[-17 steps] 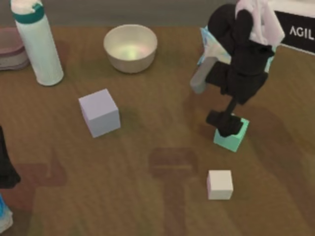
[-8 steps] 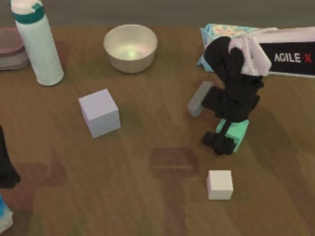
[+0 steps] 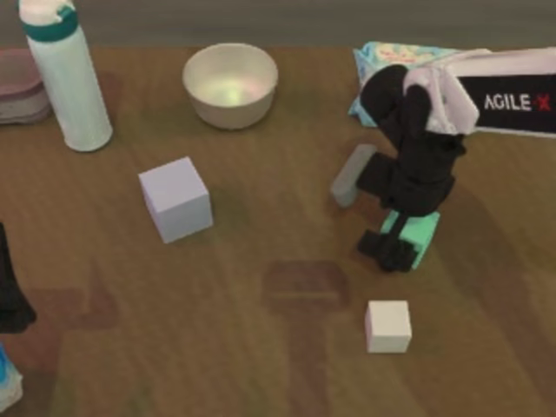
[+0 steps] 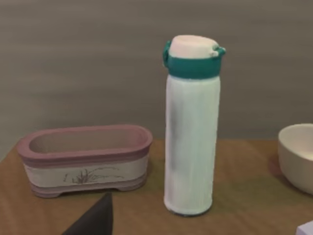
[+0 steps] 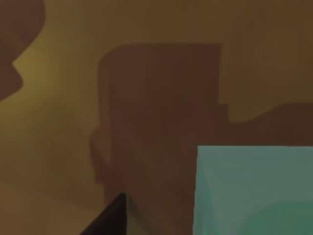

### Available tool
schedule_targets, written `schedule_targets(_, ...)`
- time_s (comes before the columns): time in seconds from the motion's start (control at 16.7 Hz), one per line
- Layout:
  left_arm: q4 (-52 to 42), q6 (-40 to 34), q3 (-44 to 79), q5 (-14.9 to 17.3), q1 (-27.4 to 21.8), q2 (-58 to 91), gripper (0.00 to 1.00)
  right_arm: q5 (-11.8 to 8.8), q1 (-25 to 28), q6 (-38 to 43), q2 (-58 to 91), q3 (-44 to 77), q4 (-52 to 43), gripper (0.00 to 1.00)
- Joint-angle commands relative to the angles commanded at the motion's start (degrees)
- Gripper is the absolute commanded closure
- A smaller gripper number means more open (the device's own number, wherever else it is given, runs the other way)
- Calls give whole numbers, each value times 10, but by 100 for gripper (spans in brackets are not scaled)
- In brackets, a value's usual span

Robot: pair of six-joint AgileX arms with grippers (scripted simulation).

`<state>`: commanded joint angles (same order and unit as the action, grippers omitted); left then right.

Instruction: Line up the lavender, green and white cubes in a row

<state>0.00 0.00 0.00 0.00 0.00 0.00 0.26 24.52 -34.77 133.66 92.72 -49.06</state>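
Note:
The mint green cube [image 3: 420, 233] sits right of the table's centre. My right gripper [image 3: 389, 250] is down at its front-left side, open, and partly covers it. In the right wrist view the green cube [image 5: 254, 191] fills one corner, and one dark finger [image 5: 113, 218] stands apart from it with bare table between. The lavender cube [image 3: 175, 198] rests left of centre. The small white cube [image 3: 387, 326] lies in front of the green one. My left gripper [image 3: 10, 300] is parked at the left edge, open, with one finger [image 4: 97, 219] showing.
At the back stand a cream bowl [image 3: 230, 84], a white bottle with a teal band [image 3: 65, 78] and a pink planter [image 3: 19, 87]. A pale blue packet [image 3: 387, 62] lies behind the right arm.
Over the last second my right arm came down and its gripper shifted from above the green cube to its front-left side. The three cubes have stayed in place.

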Motion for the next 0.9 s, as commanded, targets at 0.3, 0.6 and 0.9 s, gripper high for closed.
schedule_targets(0.3, 0, 0, 0, 0, 0, 0, 0, 0, 0, 0, 0, 0, 0, 83)
schedule_targets(0.6, 0, 0, 0, 0, 0, 0, 0, 0, 0, 0, 0, 0, 0, 100)
schedule_targets(0.9, 0, 0, 0, 0, 0, 0, 0, 0, 0, 0, 0, 0, 0, 100)
